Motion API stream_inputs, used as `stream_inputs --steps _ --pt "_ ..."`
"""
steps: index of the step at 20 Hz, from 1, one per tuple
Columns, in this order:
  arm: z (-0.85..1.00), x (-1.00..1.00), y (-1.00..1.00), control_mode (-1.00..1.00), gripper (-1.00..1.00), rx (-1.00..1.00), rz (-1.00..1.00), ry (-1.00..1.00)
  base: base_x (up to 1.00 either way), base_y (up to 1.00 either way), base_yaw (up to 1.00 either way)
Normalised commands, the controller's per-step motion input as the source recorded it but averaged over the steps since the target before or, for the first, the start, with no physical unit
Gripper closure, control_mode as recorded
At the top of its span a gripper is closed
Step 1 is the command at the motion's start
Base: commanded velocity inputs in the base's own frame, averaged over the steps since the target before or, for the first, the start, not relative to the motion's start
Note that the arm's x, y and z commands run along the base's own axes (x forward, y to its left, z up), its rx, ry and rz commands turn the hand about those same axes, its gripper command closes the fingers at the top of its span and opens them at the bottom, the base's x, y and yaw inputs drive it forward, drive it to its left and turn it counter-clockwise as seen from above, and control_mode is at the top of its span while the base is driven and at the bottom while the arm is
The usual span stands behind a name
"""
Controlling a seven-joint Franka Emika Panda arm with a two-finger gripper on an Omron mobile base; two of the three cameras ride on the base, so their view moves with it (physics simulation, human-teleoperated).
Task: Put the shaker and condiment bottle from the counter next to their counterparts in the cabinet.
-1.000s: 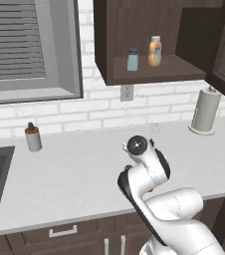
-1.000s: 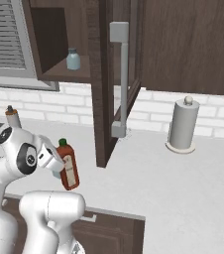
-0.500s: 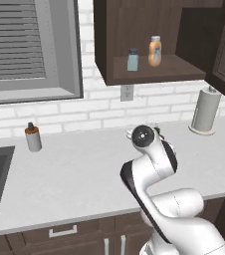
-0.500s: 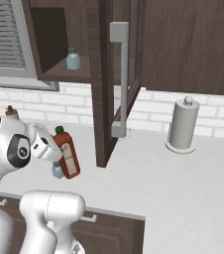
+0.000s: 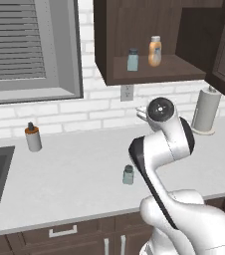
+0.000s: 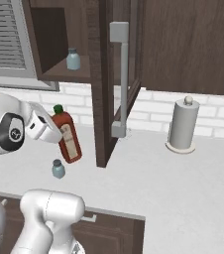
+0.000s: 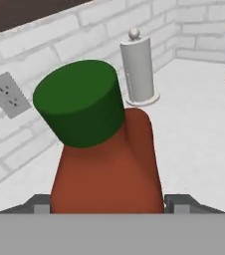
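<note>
The gripper [image 6: 59, 138] is clamping the condiment bottle [image 6: 68, 136] in the right base view; the left shows the shaker [image 5: 128, 175] at the arm's nine o'clock.

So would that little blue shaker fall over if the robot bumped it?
Probably not easily: the shaker looks short and squat on the flat counter. It seems small, so a nudge would likely slide it. If tipped, its round body might roll.

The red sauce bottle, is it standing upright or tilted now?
Tilted. In the right base view the red sauce bottle leans, green cap toward the arm, held off the counter by the hand.
</note>
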Motion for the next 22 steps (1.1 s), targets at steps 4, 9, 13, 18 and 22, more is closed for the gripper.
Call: stream_inputs --steps 4,9,13,18,22 --pt "0.96 -0.12 -0.10 -1.00 1.00 0.00 0.03 -0.02 0.00 0.00 0.00" --pt "1.00 -0.05 -0.20 -1.00 1.00 0.03 0.07 0.00 0.00 0.00 0.00" --pt "1.00 0.00 -0.39 -1.00 1.00 0.16 0.09 0.00 0.00 0.00 0.00" --pt "0.33 0.02 0.13 -1.00 1.00 0.05 0.22 0.01 0.00 0.00 0.00" --pt "0.03 0.20 0.06 -1.00 1.00 -0.04 0.08 -0.07 0.00 0.00 0.00"
